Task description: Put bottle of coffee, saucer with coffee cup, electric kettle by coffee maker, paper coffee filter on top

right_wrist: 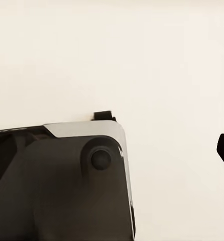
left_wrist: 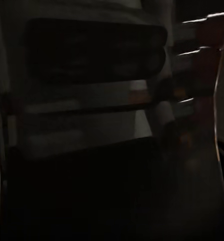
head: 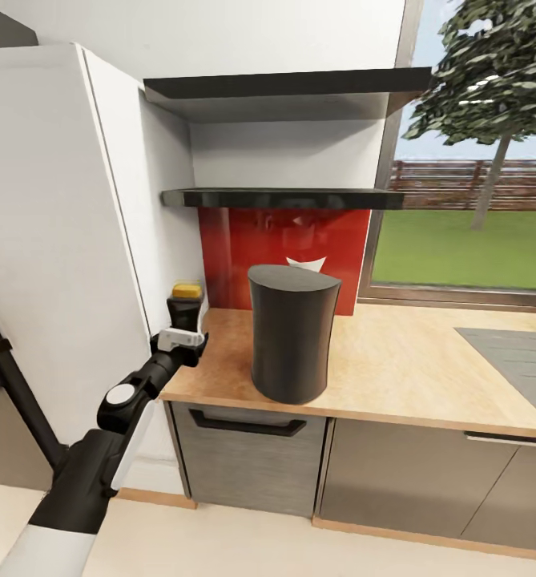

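I have the left gripper (head: 183, 332) closed round the bottle of coffee (head: 187, 305) at the kitchen countertop's (head: 396, 361) left end; next, set it down beside the coffee maker (head: 292, 332) (release gently).

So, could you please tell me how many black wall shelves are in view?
2: the upper shelf near the top, and the lower shelf beneath it, above the red backsplash. Both look bare; their tops are partly hidden.
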Controlling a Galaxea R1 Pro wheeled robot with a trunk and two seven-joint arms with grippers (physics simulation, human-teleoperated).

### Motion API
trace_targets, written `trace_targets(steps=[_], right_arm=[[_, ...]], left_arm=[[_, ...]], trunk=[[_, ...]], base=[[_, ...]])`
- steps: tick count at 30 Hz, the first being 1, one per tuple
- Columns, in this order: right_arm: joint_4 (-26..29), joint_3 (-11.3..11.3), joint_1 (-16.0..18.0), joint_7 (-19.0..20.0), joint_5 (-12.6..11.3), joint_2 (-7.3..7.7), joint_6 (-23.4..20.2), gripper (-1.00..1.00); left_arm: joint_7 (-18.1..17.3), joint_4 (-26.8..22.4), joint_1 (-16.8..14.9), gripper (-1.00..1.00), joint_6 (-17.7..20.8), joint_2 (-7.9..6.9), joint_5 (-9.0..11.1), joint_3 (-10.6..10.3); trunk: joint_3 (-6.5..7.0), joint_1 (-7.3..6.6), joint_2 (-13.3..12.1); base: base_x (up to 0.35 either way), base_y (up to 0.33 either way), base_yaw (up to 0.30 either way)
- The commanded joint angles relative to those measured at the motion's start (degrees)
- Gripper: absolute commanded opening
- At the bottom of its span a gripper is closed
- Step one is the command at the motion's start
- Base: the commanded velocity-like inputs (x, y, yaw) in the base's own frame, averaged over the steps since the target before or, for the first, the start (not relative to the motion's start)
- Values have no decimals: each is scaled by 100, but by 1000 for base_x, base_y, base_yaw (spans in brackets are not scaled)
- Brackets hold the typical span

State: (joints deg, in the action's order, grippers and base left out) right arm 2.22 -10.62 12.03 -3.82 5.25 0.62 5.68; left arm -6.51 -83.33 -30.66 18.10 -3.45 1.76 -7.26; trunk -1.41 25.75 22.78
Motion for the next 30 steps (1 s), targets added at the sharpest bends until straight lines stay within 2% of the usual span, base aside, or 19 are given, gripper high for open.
trace_targets(steps=[1, 4, 10, 16, 19, 22, 23, 25, 30], right_arm=[[-8, -46, 8, -14, 55, -1, 21, 100], [-10, -50, 4, -14, 55, -1, 21, 100], [-11, -50, 4, -14, 55, -1, 21, 100], [-3, -49, 6, -14, 60, -1, 10, 100], [-2, -47, 7, -8, 63, -1, 4, 100], [-7, -46, 6, -13, 64, -1, 3, 100], [-8, -46, 5, -9, 66, -1, 3, 100], [-6, -44, 5, -4, 71, -1, -3, 100], [-52, -33, 3, 18, 95, 5, -13, 100]], left_arm=[[-12, -8, 103, -100, 30, -5, 12, 3], [-5, -2, 235, -100, 27, -17, 3, 11], [48, 75, 270, -100, 25, -25, 0, 14], [115, 103, 271, -100, 25, -55, -5, 33], [121, 362, 271, -100, -9, -58, -13, 58], [118, 788, 271, -100, -465, -50, -16, 60], [116, 1061, 273, -100, -805, -40, -15, 59], [119, 1386, 272, -100, -1142, -31, -10, 58], [124, 1877, 271, -100, -1883, -9, -12, 83]], trunk=[[-13, 4, 14], [-13, 4, 14], [-13, 4, 14], [-13, 4, 14], [-13, 4, 14], [-13, 4, 14], [-13, 4, 14], [-13, 4, 14], [-13, 4, 14]], base=[[0, 0, -7], [0, 0, -133], [21, 0, -210], [265, 0, -28], [135, 0, -2], [28, 0, 0], [7, 0, 0], [3, 0, 0], [0, 0, 0]])
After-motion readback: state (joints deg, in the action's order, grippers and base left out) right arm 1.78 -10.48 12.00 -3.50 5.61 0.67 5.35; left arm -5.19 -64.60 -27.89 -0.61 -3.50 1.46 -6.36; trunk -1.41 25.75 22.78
